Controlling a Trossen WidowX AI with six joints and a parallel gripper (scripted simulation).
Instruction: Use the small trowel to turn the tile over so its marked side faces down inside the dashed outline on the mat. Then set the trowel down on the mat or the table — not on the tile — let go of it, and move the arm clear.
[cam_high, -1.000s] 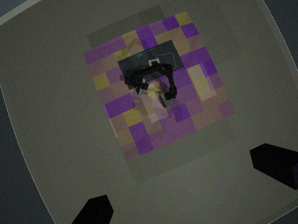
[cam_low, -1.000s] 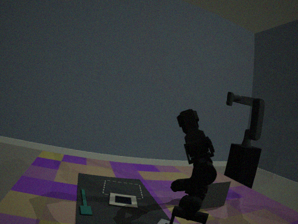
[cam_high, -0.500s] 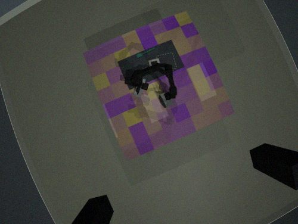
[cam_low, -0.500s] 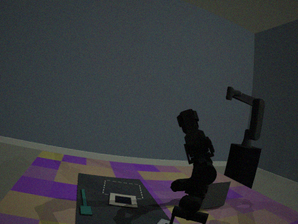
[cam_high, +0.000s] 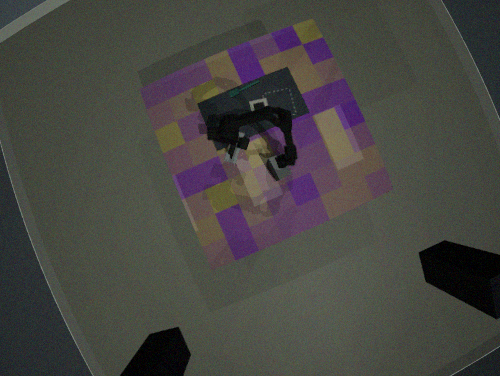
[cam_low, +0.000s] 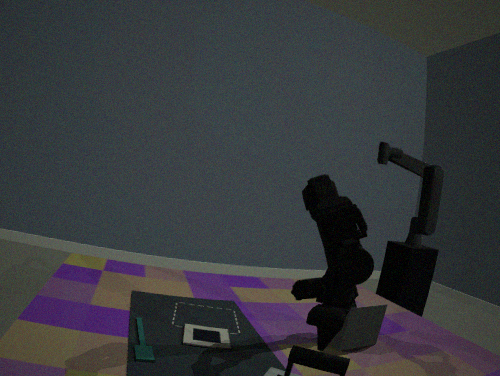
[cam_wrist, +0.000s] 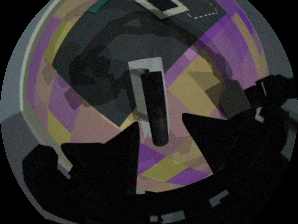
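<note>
The teal trowel (cam_high: 234, 93) (cam_low: 145, 353) (cam_wrist: 96, 7) lies flat on the dark mat (cam_high: 280, 80) (cam_low: 160, 330) (cam_wrist: 75, 60). The tile (cam_high: 258, 101) (cam_low: 187, 336) (cam_wrist: 175, 11) lies flat with its pale border and dark centre square up, beside the dashed outline (cam_high: 293, 102) (cam_low: 205, 306) (cam_wrist: 202, 18) and close against it. It is not within the outline. My gripper (cam_wrist: 161, 120) is part open above the mat's near left corner, away from trowel and tile. A grey plate with a dark rod shows between and beyond the fingertips; I cannot tell what it is. The arm hides part of the mat.
My arm (cam_high: 280, 117) (cam_low: 345, 275) bends over the mat's near edge. A grey panel (cam_low: 362, 325) stands by it. A second arm (cam_low: 431, 200) stands on a dark pedestal (cam_low: 407, 280) behind. Dark blocks (cam_high: 160, 352) (cam_high: 460, 275) show at the lower edges.
</note>
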